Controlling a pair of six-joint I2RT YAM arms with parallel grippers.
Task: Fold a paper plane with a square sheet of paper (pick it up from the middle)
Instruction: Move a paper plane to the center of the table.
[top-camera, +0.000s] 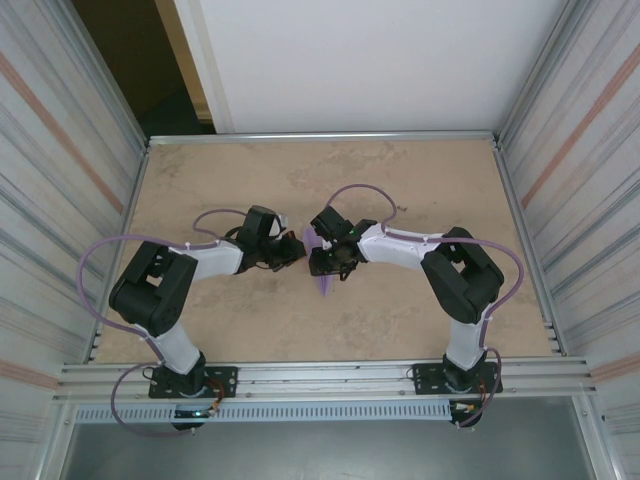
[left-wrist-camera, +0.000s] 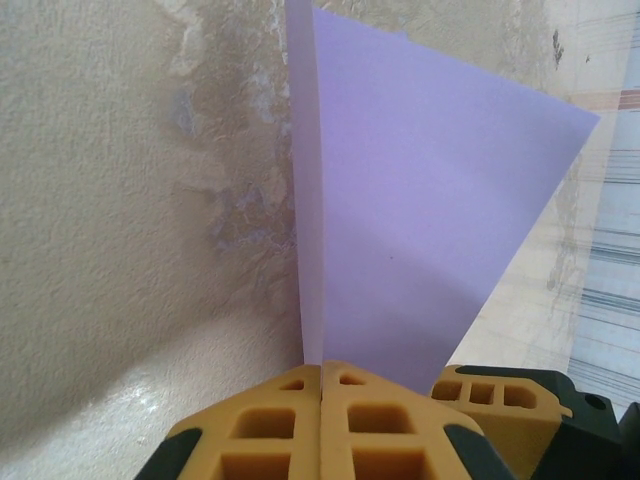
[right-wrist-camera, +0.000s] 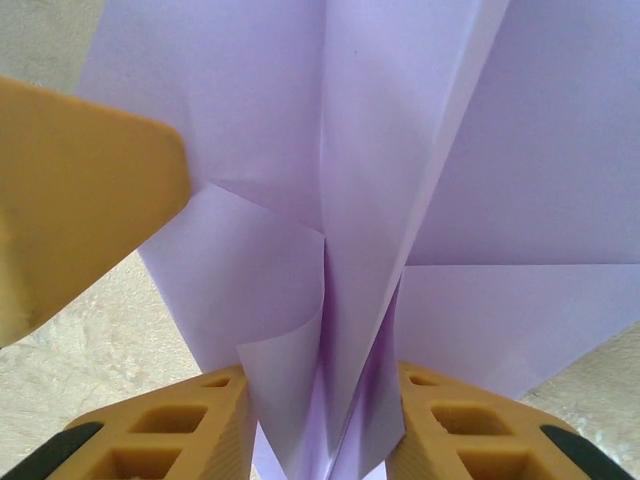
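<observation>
The square sheet of paper (top-camera: 325, 284) is lavender and folded into a narrow pointed shape with flaps, held upright above the table centre. My left gripper (top-camera: 298, 251) is shut on it: in the left wrist view the fingers (left-wrist-camera: 322, 372) meet on the paper's (left-wrist-camera: 420, 200) edge. My right gripper (top-camera: 326, 252) faces it from the right. In the right wrist view its jaws (right-wrist-camera: 320, 400) stand apart on either side of the loose folds of the paper (right-wrist-camera: 380, 150), which brush both pads without being pressed flat. One left finger (right-wrist-camera: 80, 200) shows at the left there.
The beige tabletop (top-camera: 420, 180) is ringed by a metal rim, with corrugated walls left and right. A right-gripper finger (left-wrist-camera: 500, 400) sits close beside my left fingers. Both arms meet mid-table, elbows out to the sides.
</observation>
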